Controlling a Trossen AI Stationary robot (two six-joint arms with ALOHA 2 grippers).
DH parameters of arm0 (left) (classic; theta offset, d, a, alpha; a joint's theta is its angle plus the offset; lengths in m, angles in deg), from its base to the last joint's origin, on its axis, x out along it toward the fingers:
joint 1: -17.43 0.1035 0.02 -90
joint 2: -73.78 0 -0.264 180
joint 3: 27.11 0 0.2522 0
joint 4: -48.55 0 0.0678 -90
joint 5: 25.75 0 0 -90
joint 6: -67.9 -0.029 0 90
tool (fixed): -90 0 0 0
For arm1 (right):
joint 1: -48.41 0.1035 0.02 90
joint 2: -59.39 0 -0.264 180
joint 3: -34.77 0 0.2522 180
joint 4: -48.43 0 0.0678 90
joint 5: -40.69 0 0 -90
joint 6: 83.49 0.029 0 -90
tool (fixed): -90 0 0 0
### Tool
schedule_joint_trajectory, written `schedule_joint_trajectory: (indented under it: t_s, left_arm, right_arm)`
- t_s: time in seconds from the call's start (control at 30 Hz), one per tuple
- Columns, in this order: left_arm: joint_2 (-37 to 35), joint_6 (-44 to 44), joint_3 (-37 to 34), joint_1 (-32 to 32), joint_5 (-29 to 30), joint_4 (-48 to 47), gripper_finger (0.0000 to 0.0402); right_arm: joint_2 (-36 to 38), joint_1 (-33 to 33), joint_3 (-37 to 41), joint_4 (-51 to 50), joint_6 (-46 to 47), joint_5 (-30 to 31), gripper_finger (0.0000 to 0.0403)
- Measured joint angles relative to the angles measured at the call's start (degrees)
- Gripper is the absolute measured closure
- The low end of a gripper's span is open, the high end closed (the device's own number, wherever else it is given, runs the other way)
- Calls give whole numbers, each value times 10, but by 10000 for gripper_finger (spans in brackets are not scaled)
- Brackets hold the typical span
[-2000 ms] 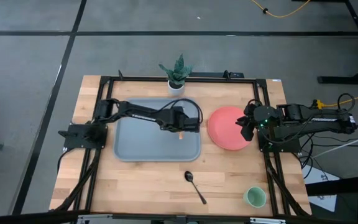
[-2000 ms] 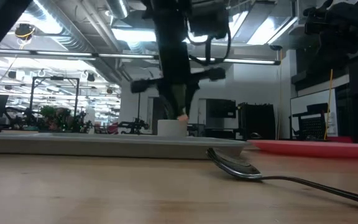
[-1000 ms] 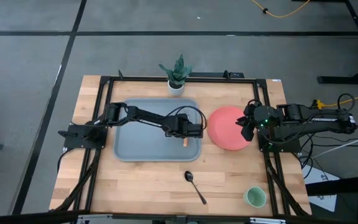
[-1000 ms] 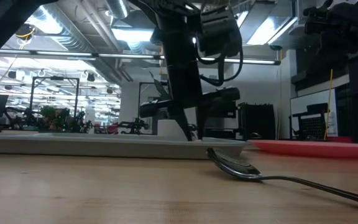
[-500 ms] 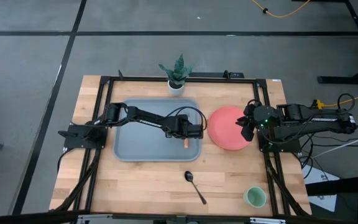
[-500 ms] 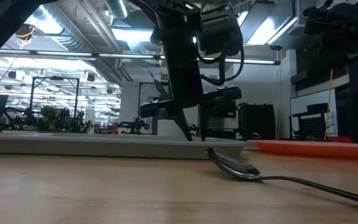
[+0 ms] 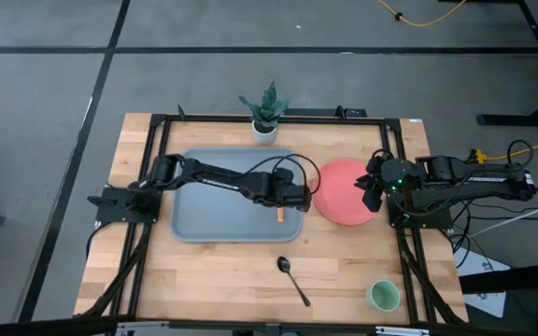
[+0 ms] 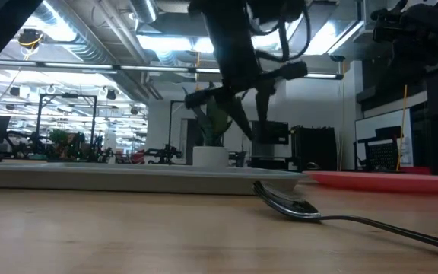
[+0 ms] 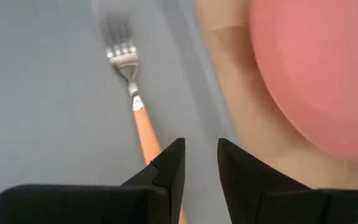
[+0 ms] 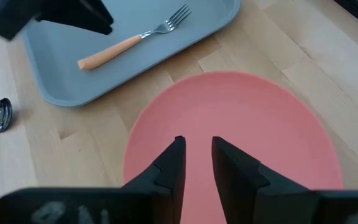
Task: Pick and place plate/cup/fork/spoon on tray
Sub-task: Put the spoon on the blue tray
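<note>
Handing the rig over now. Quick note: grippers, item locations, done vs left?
Left gripper: open, empty, raised over the tray's right edge.
Right gripper: open, empty, over the plate.
Done: fork lies on the tray.
Left: plate on the table right of the tray; spoon on the table in front of the tray; cup at the front right corner.

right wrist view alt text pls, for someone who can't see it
A coral-red plate lies on the wooden table under the right gripper, whose fingers are slightly apart and empty. Beyond it, an orange-handled fork lies in the blue-grey tray, and a dark spoon rests on the wood beside the tray.
</note>
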Motion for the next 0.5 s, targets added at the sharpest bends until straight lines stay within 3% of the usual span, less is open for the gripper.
schedule_joint_trajectory:
  t_s: [0.13,0.5]
  left_arm:
    - [2,-113,0,-10,-19,-7,315]
    - [2,-172,0,-47,-41,54,315]
  right_arm:
    - [0,0,0,0,1,0,320]
    - [0,0,0,3,13,0,320]
